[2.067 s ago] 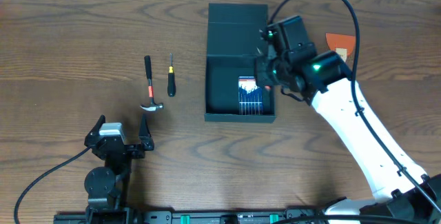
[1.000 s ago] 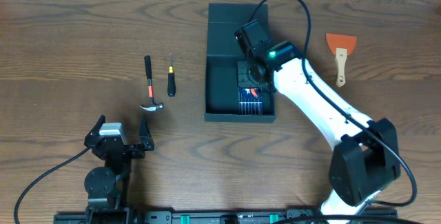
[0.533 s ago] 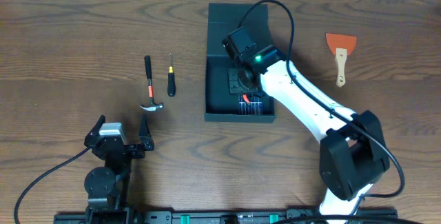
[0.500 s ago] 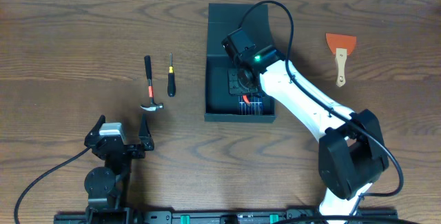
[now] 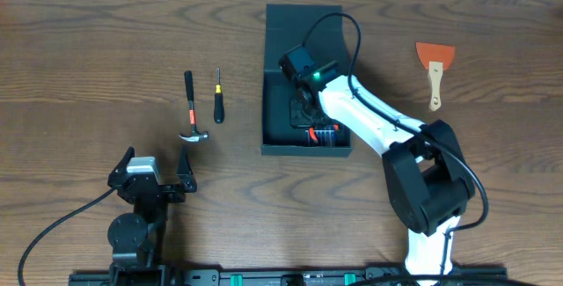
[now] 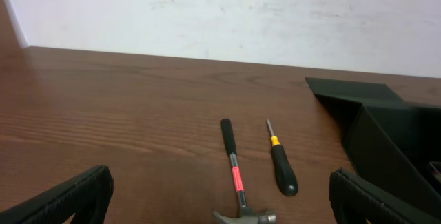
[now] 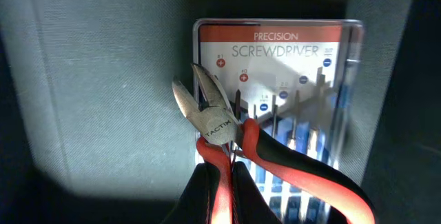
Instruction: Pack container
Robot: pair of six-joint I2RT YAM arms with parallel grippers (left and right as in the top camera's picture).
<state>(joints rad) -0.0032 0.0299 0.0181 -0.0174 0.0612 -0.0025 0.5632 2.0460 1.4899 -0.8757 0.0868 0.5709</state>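
The container (image 5: 303, 20), a dark box with its flap lid laid back, stands open at mid-table. My right gripper (image 5: 304, 113) reaches down into it. In the right wrist view it (image 7: 222, 179) is shut on one red handle of a pair of side cutters (image 7: 216, 119), which hang over a precision screwdriver set (image 7: 296, 48) lying on the container's floor (image 7: 103, 65). The cutters' other handle swings free to the right. My left gripper (image 5: 156, 170) rests near the front edge, open and empty; the left wrist view shows its jaws wide apart (image 6: 220, 198).
A hammer (image 5: 191, 110) and a small screwdriver (image 5: 218, 97) lie side by side left of the container, also ahead of the left gripper, hammer (image 6: 236, 176) and screwdriver (image 6: 281, 165). An orange scraper (image 5: 435, 70) lies to the right of the box.
The right arm has swung left and lower into the container with the cutters still gripped. The left arm has not moved.
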